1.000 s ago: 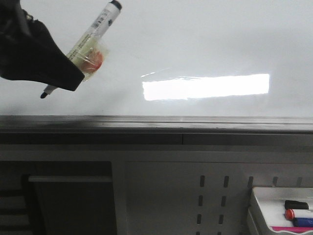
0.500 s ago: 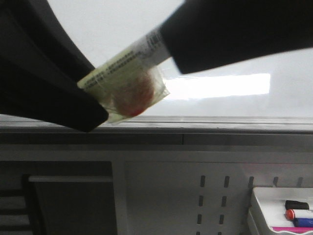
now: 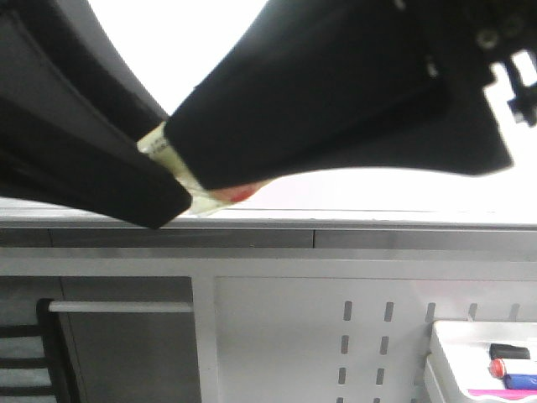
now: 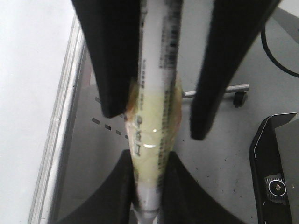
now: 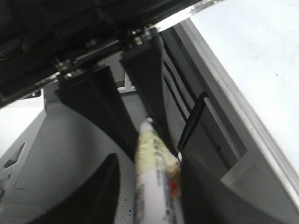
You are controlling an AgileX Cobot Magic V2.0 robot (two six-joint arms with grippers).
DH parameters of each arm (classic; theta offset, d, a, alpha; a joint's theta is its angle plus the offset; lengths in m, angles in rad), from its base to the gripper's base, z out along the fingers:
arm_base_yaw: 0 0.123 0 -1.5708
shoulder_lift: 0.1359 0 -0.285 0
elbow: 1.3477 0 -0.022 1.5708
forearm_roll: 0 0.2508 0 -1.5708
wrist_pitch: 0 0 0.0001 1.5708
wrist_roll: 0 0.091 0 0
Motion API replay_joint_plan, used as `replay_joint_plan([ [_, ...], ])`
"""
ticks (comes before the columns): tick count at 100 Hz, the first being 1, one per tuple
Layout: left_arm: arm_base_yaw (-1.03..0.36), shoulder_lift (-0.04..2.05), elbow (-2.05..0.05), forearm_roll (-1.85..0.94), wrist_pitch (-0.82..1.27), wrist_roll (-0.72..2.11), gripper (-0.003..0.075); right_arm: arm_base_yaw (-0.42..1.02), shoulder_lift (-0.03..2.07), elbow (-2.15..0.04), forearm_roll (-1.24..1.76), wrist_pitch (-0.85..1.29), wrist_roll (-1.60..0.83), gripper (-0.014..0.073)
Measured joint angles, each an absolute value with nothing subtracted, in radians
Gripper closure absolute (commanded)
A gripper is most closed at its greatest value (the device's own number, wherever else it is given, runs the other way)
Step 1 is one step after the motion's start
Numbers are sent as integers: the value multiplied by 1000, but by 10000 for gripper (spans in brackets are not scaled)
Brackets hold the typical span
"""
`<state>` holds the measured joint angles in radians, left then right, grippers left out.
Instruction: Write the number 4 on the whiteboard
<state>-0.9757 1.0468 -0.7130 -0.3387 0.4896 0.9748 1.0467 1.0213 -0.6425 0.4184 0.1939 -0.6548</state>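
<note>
My left gripper (image 3: 164, 201) is shut on a white marker pen with a yellowish label (image 3: 205, 195), in front of the whiteboard (image 3: 185, 50). My right gripper (image 3: 189, 159) reaches in from the upper right, open, its fingers on either side of the marker's upper part. In the left wrist view the marker (image 4: 154, 140) is pinched by my left gripper (image 4: 150, 182); one right finger touches it and the other stands apart. In the right wrist view the marker (image 5: 152, 186) lies between the right fingers with a gap on one side. No number 4 shows on the board.
The board's grey bottom rail (image 3: 352, 222) runs across the front view. Below it is a grey perforated panel (image 3: 361, 336). A white tray (image 3: 449, 353) with spare markers (image 3: 512, 367) stands at the lower right. A black device (image 4: 275, 163) lies on the surface below.
My right gripper has come in from the upper right and slid down over the marker toward the left gripper. The left gripper still holds the marker, now nearer the camera.
</note>
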Motion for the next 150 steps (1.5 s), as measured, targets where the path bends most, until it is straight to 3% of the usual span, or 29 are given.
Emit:
replay_joint_plan([
  [18,-976,1045,-713,-339,498,977,741,1047,1024,-643,418,192,-663,667],
  [38,-976,1045,-713,-333,498,979,715,1047,1024,-643,418,192,-667,665],
  [48,-976,1045,-712,-333,492,981,559,1047,1024,-643,418,192,-667,657],
  [60,-976,1034,-706,-334,460,926,272,1047,1024,-643,418,190,-667,657],
  [69,-957,999,-703,-335,420,858,190,1037,1024,-643,418,188,-667,657],
  [83,-891,884,-705,-347,357,760,235,970,1020,-643,424,191,-667,657],
  [97,-801,716,-703,-353,353,633,353,860,1016,-643,426,176,-667,657],
  [127,-646,373,-583,-360,351,511,738,684,1123,-708,426,136,-667,654],
  [150,-607,262,-490,-377,357,507,741,584,1239,-837,428,123,-667,638],
])
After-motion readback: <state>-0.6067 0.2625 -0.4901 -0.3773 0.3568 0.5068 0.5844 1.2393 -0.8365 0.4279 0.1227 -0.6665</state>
